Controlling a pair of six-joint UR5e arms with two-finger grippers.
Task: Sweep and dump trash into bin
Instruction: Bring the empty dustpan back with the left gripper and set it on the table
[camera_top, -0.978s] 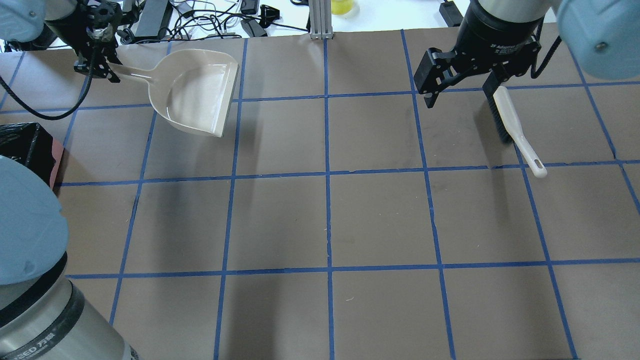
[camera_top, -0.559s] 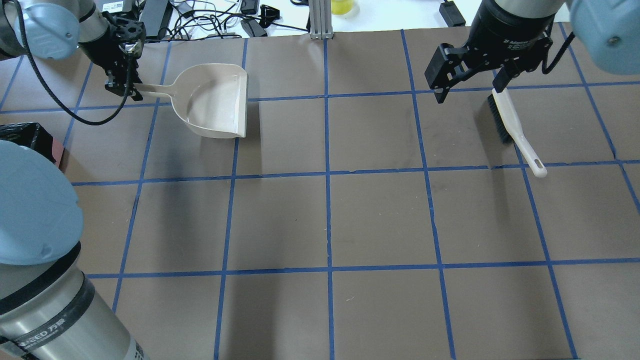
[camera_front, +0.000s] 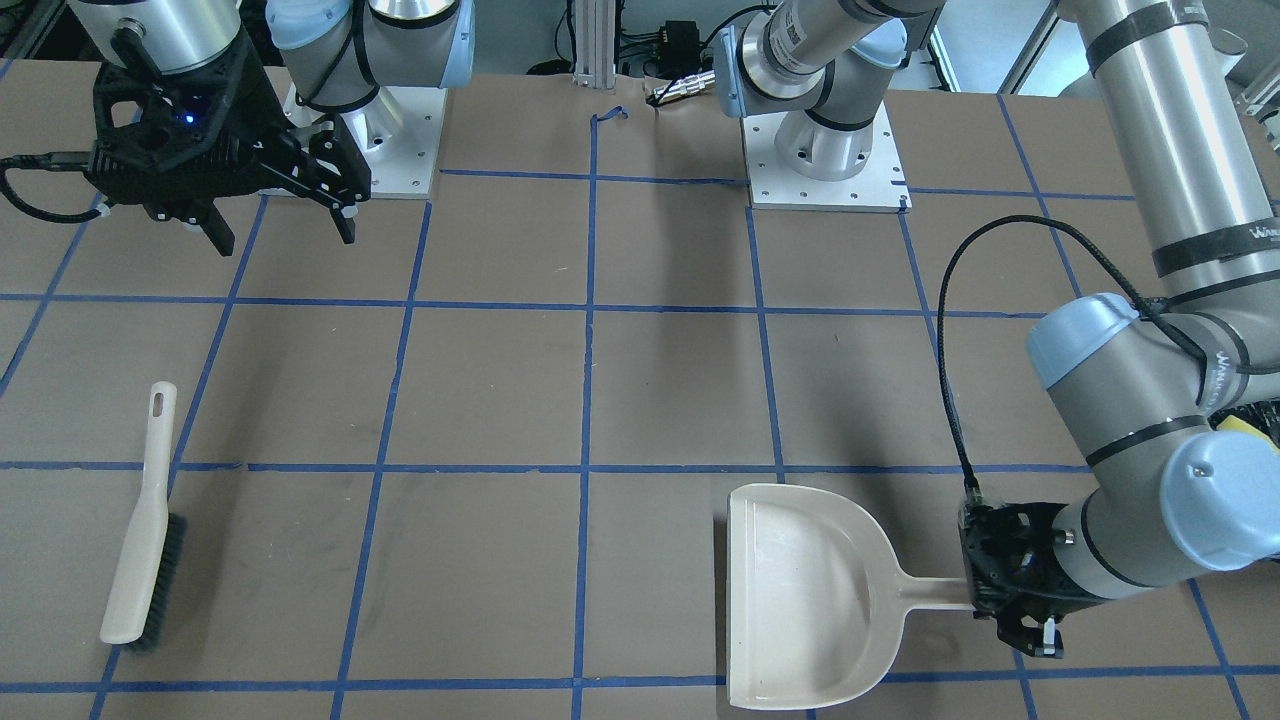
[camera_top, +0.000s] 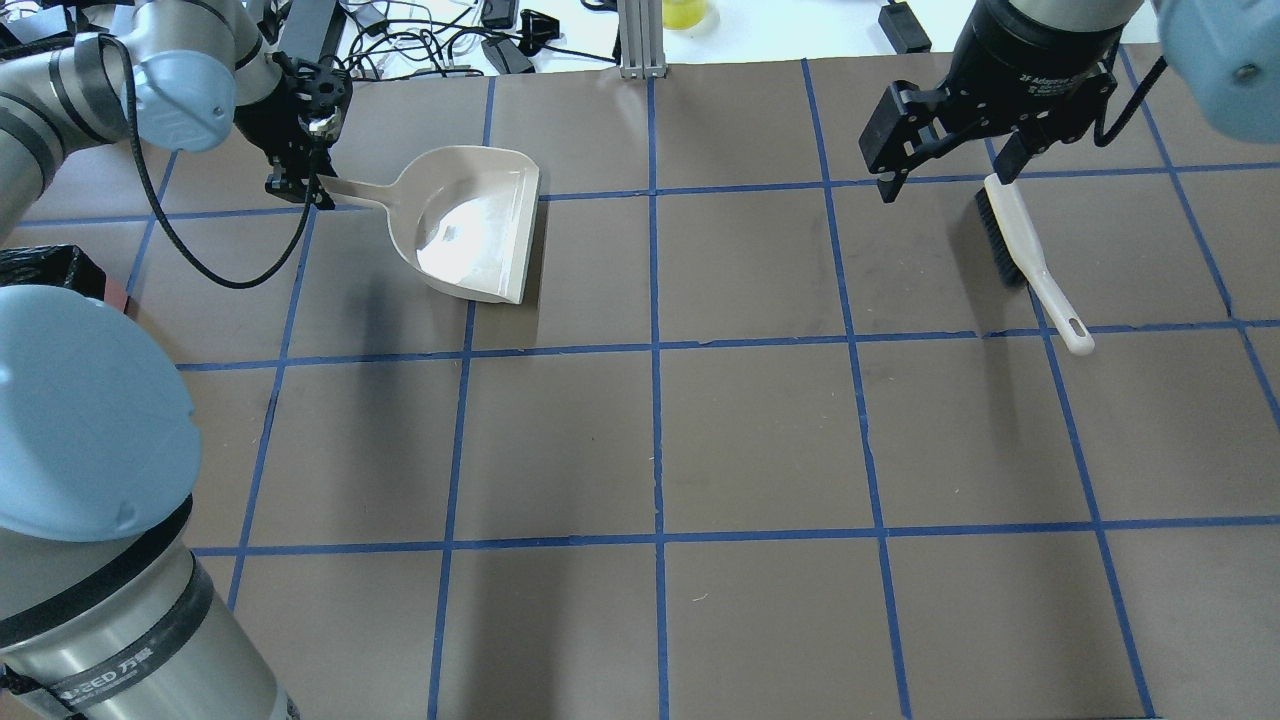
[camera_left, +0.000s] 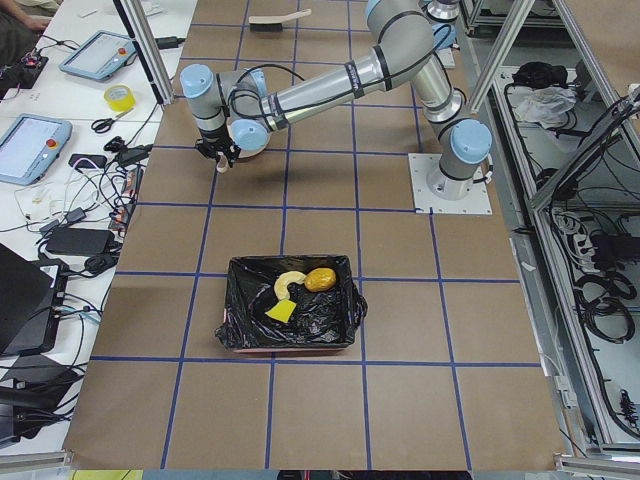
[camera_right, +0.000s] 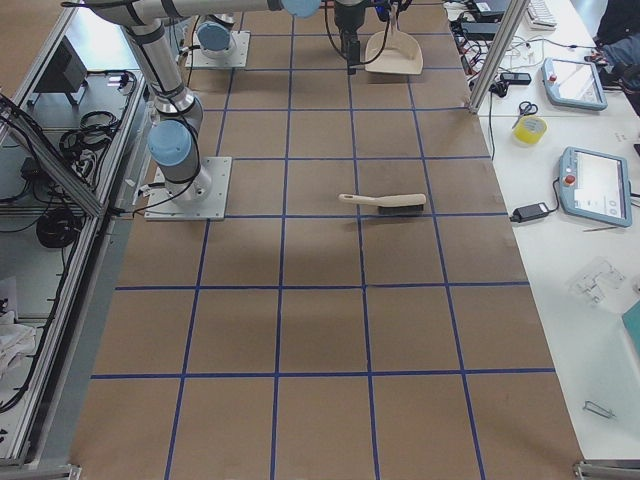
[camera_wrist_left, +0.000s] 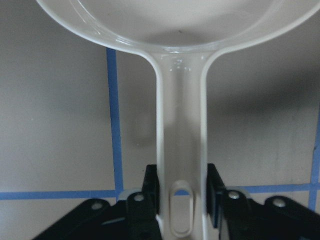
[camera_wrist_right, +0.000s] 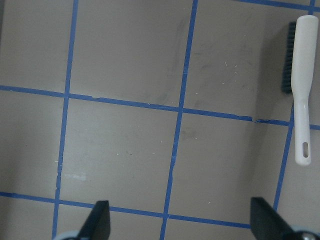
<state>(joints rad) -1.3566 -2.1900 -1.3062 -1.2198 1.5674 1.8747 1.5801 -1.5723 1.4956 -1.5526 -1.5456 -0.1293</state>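
Three small pieces of trash, a glossy golden-brown lump (camera_left: 320, 279), a curved tan pastry piece (camera_left: 286, 286) and a yellow sponge wedge (camera_left: 281, 313), lie inside the rectangular bin (camera_left: 337, 322) lined with crinkled black plastic, in the lower middle of the left side view. In the overhead view's upper left, the left gripper (camera_top: 301, 191) clamps the handle of the beige plastic dustpan (camera_top: 480, 235). At upper right the right gripper (camera_top: 943, 180) hangs with jaws spread, holding nothing, near the white-handled black-bristled brush (camera_top: 1022, 248) on the table (camera_top: 760, 440).
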